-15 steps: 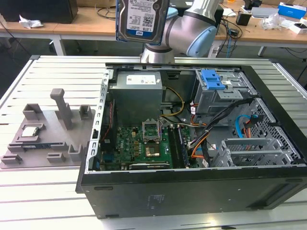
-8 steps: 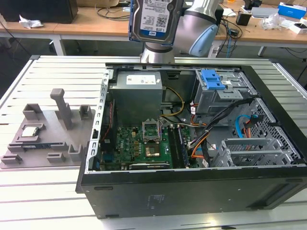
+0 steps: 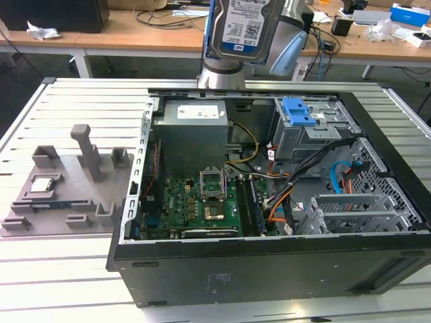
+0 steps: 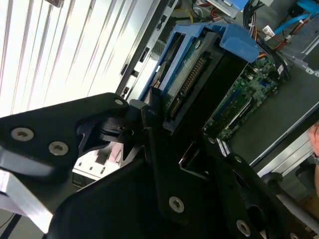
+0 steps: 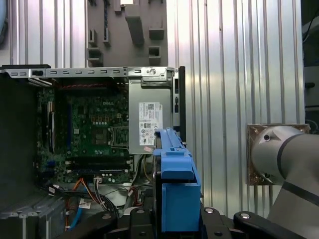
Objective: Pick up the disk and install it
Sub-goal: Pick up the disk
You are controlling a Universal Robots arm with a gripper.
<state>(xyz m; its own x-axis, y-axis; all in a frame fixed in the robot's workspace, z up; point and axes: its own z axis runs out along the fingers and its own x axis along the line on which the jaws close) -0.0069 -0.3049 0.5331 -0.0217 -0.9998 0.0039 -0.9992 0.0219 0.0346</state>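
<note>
While fingers (image 4: 153,117) clamp the disk (image 3: 246,23), the case (image 3: 269,269) holds a motherboard (image 3: 195,202).

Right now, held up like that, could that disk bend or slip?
Probably stiff: the disk is a metal slab, hanging straight. Being metal, likely heavy for its size. Its blue plastic frame looks smooth, so it might slip in the hand.

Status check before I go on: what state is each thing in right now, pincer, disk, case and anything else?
computer case: lying on its side, open, motherboard exposed.
disk: held upright in the air above the case, not installed.
pincer: shut on the disk.
processor chip: lying flat on the grey fixture, outside the case.
</note>
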